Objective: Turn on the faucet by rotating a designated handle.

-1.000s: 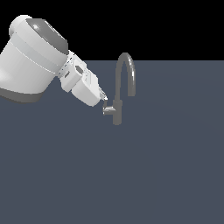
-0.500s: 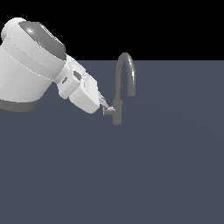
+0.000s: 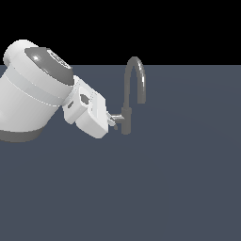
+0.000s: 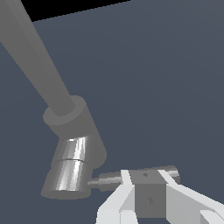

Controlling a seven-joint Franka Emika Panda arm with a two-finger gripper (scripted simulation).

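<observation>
Exterior view: the faucet (image 3: 126,120) stands upright near the middle of the dark grey bench (image 3: 179,188), its arched spout (image 3: 135,70) rising above the body, while the white arm (image 3: 33,89) reaches in from the exterior view's left and sets its gripper (image 3: 113,121) against the handle (image 3: 117,116), which juts from the body toward the arm. Wrist view: the handle (image 4: 144,176) runs sideways from the shiny lower section of the faucet (image 4: 70,168), and the two white fingers (image 4: 118,199) lie across its slim bar, pressing on it without clamping it.
</observation>
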